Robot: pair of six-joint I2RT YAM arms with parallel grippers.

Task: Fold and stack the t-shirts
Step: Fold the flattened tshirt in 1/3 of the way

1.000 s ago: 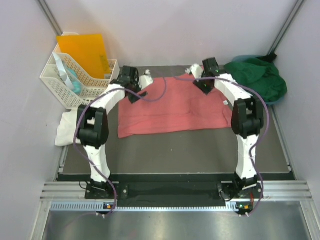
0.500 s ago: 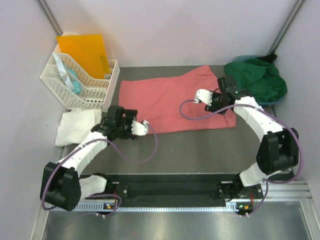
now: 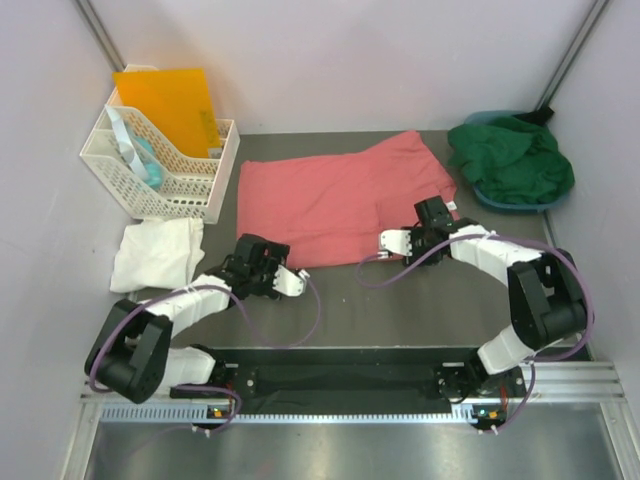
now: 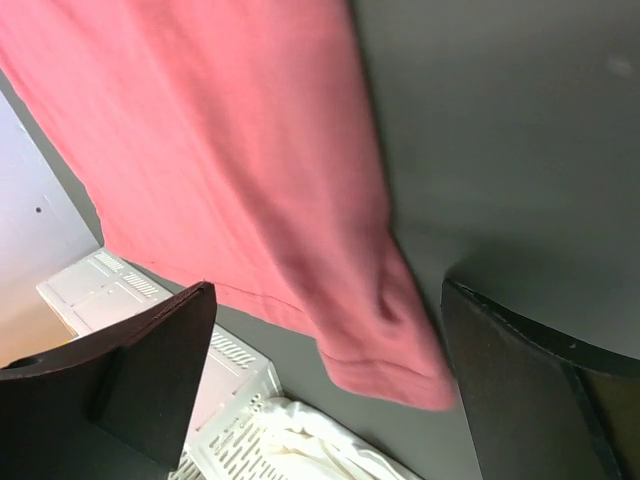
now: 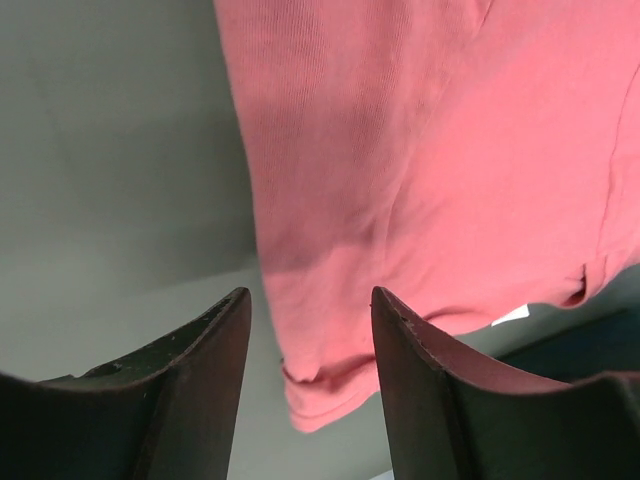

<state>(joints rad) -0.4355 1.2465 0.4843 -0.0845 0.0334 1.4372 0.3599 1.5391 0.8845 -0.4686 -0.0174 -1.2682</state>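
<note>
The salmon-pink t-shirt ran past the top edge of both wrist views. The dark green t-shirt hid most of a blue tub beneath it.

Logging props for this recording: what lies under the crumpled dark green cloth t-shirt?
Only a blue curved rim shows, at the near edge of the dark green cloth t-shirt; the rest is covered.

Pink shirt flat; green crumpled, white folded

left gripper, right gripper retreated, pink t-shirt flattened
</note>
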